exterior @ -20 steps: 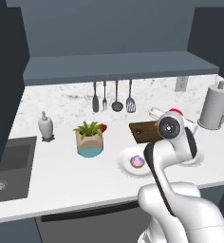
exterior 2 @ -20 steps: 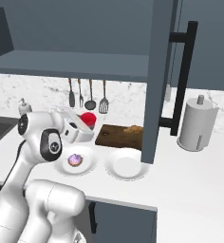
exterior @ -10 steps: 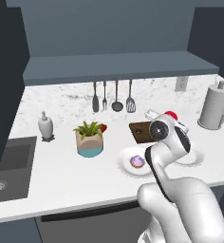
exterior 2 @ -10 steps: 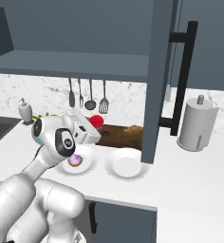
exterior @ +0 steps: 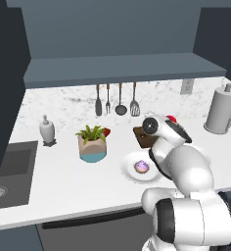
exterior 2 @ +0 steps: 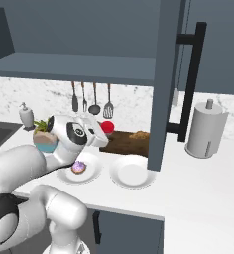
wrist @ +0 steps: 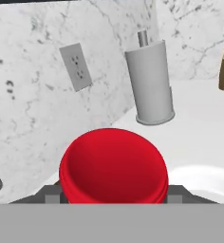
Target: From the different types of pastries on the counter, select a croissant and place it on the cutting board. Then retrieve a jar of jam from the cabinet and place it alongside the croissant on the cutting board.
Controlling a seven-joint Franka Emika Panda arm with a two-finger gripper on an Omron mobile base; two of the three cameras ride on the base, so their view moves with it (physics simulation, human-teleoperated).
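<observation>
The jaws [wrist: 113, 197] stand closed on the jar of jam [wrist: 114, 167]: in the hand view one dark fingertip [wrist: 50, 192] presses each side of the jar, with its red lid facing the camera. The jar's axis therefore runs along the jaws' line of sight, towards the marble backsplash; whether it is tilted relative to the bench cannot be told. In the right base view the jar [exterior 2: 107, 127] is held above the near-left end of the cutting board [exterior 2: 127, 143], clear of its surface. In the left base view only the red top of the jar [exterior: 171, 118] appears behind the wrist.

The cutting board is a single dark rectangle with its long axis parallel to the backsplash. One croissant [exterior 2: 139, 135] lies on it towards its right end, long axis roughly along the board.

In front of the board, on the bench [exterior 2: 203, 173], stand two round white plates. The left plate [exterior 2: 91, 172] carries one purple-frosted pastry [exterior 2: 79, 167]; the right plate [exterior 2: 132, 172] is just beside it.

Four utensils [exterior: 115, 99] hang on the backsplash. One potted plant [exterior: 92, 143], one soap bottle [exterior: 47, 131] and one paper towel roll [exterior 2: 206, 130] stand on the bench. One wall socket [wrist: 76, 66] is set in the backsplash.
</observation>
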